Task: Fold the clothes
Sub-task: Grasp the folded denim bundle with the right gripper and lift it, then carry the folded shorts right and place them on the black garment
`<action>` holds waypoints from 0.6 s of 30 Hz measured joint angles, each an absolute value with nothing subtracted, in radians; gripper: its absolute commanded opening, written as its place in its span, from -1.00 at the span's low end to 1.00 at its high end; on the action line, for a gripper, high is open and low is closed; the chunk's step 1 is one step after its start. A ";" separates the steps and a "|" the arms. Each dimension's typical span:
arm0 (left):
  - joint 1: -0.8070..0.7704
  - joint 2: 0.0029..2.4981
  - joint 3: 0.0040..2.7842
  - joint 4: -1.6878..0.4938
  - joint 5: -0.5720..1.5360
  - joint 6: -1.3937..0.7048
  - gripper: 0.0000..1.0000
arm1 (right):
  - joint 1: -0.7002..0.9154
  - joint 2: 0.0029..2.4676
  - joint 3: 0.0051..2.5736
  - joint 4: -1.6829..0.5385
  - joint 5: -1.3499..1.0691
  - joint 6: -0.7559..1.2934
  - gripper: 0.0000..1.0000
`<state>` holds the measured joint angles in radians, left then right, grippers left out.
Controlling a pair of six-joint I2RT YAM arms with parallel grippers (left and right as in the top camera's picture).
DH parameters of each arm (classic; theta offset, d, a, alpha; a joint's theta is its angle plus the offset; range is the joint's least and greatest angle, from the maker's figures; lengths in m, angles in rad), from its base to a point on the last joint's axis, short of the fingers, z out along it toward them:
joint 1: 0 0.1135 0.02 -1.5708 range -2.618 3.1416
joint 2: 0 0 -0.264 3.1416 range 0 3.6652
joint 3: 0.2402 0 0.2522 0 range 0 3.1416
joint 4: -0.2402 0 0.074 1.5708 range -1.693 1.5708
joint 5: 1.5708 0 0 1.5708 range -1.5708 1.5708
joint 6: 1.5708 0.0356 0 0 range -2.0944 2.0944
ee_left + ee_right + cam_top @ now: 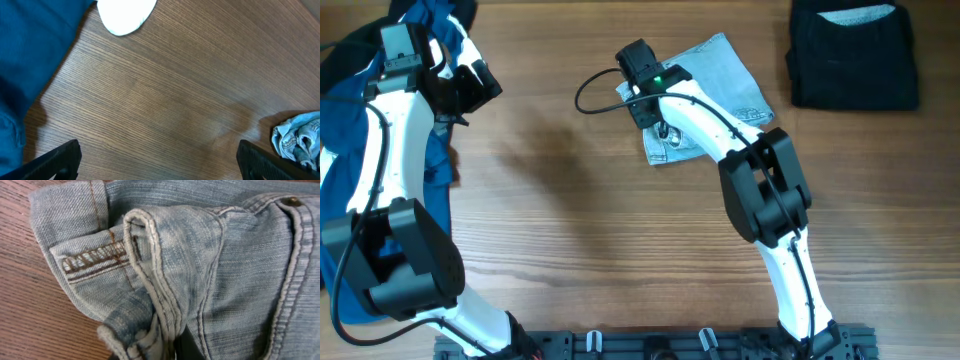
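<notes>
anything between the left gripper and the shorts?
Nothing lies on the table between them: bare wood runs from the left gripper to the denim shorts. The right gripper is over the shorts' left edge, the side facing the left arm, so that edge is occupied.

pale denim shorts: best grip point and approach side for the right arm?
Probably the raised hemmed fold at the edge of the shorts facing the table middle, taken from above. In the right wrist view that seam stands up off the flat denim, a ridge to pinch; elsewhere the cloth lies flat. The right gripper hangs over that edge.
</notes>
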<state>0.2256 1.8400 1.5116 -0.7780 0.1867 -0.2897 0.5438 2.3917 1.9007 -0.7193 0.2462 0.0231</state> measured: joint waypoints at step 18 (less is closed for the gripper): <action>0.226 1.840 1.512 -0.778 0.187 -0.290 0.99 | 0.097 1.756 1.945 -0.773 0.131 0.049 -0.92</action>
<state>0.2256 1.8400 1.5116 -0.7784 0.1867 -0.2897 0.0967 1.7561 1.9450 -0.7727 0.1310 0.0486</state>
